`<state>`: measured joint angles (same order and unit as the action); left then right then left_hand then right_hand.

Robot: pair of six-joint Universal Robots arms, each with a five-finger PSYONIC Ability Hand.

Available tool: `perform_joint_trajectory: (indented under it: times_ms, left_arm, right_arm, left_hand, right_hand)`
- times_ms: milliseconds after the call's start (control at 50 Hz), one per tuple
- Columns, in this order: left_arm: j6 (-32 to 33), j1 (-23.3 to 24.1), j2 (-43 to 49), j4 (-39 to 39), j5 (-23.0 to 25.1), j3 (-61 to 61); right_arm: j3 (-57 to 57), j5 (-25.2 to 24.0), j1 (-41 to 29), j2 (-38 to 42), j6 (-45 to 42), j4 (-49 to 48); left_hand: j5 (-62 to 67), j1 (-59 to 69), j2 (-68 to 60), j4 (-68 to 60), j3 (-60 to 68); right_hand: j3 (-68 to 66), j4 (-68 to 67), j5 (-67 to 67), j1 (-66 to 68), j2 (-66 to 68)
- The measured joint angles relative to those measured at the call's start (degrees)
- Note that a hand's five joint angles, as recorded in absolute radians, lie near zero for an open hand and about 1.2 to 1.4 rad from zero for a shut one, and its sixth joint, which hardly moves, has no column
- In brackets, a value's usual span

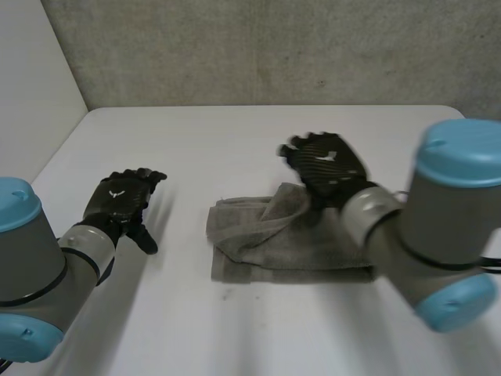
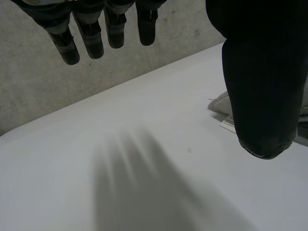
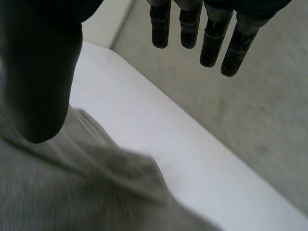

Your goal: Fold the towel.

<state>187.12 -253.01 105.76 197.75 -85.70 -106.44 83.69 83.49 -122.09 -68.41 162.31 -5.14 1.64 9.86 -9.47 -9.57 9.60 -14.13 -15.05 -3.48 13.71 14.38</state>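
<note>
A grey towel (image 1: 274, 239) lies crumpled and partly folded on the white table (image 1: 235, 141), its far right corner turned over toward the middle. My right hand (image 1: 325, 166) hovers above that far right part, open, with nothing in it. In the right wrist view the towel (image 3: 82, 187) spreads below the palm, and the straight fingers (image 3: 211, 38) and the thumb (image 3: 41, 82) stand apart from it. My left hand (image 1: 121, 200) hangs open over bare table well to the left of the towel. The left wrist view catches a towel corner with a white label (image 2: 224, 113) beside the thumb (image 2: 262, 82).
A concrete wall (image 1: 274, 47) rises behind the table's far edge. A lighter wall (image 1: 31, 94) closes the left side. Bare table surface lies between my left hand and the towel and along the front edge.
</note>
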Motion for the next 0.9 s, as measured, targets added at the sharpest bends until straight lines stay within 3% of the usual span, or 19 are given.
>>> perform_joint_trajectory:
  times_ms: [140,260,340,580,900]
  left_arm:
    - [0.0,1.76,0.05,0.0,0.14,0.44]
    - [-0.34,7.38,1.04,0.0,0.74,3.9]
    - [-1.93,11.21,3.16,-0.02,1.66,7.55]
    - [-9.45,19.28,14.28,-0.6,2.44,21.58]
    - [-9.23,21.76,28.25,-2.21,2.28,36.65]
  right_arm:
    - [10.25,-5.15,10.17,-3.83,1.96,1.46]
    - [18.41,-10.76,17.23,-4.03,1.03,-0.2]
    - [21.5,-11.95,18.65,-3.99,0.74,-2.52]
    - [26.11,-9.61,17.93,-4.15,0.57,-9.92]
    - [27.15,-6.65,17.61,-3.14,-3.03,-11.6]
  left_hand:
    - [0.0,0.0,0.0,0.0,0.0]
    - [0.0,0.04,-0.15,-0.15,0.0]
    - [0.0,0.2,-0.92,-0.78,0.81]
    - [0.0,1.13,-1.61,-1.42,1.41]
    - [1.79,3.31,-3.87,-3.66,3.74]
  right_hand:
    - [-0.02,0.0,0.0,0.0,0.0]
    - [-0.01,0.0,0.0,0.0,0.0]
    - [-0.01,0.0,0.0,0.0,0.0]
    - [-0.01,0.0,0.0,0.0,0.0]
    - [-0.25,-0.19,-0.39,0.87,0.33]
